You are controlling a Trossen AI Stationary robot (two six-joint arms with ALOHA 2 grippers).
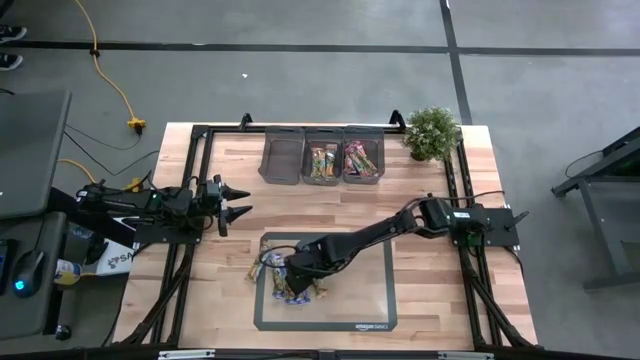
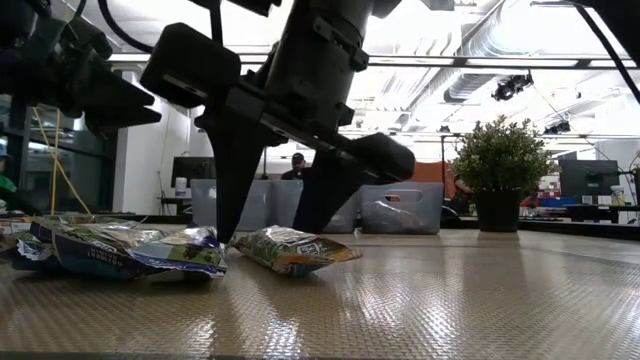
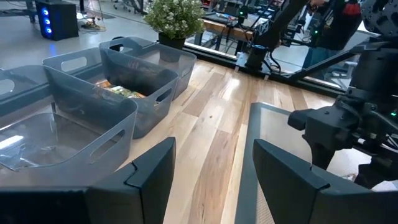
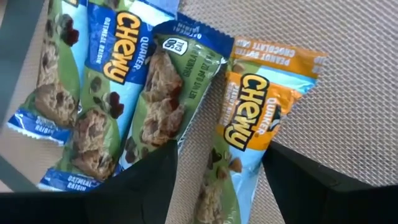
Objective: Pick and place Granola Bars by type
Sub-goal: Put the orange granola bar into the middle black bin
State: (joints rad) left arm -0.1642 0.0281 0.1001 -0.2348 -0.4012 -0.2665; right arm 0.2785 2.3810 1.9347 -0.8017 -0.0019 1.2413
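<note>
Several granola bars (image 1: 290, 287) lie in a heap on the grey mat's left part. In the right wrist view I see blue-wrapped bars (image 4: 106, 81) and one orange-tan bar (image 4: 249, 130) lying flat on the mat. My right gripper (image 4: 217, 180) is open just above the heap, pointing down, with one finger on either side of the orange-tan bar's end. The low view shows it (image 2: 280, 215) standing right behind a bar (image 2: 290, 248). My left gripper (image 1: 240, 198) waits open above the table's left side, away from the bars.
Three grey bins stand in a row at the far edge: the left one (image 1: 283, 158) looks empty, while the middle (image 1: 323, 160) and right (image 1: 362, 160) ones hold bars. A potted plant (image 1: 432, 132) stands to their right. The mat (image 1: 350, 300) has bare room on its right half.
</note>
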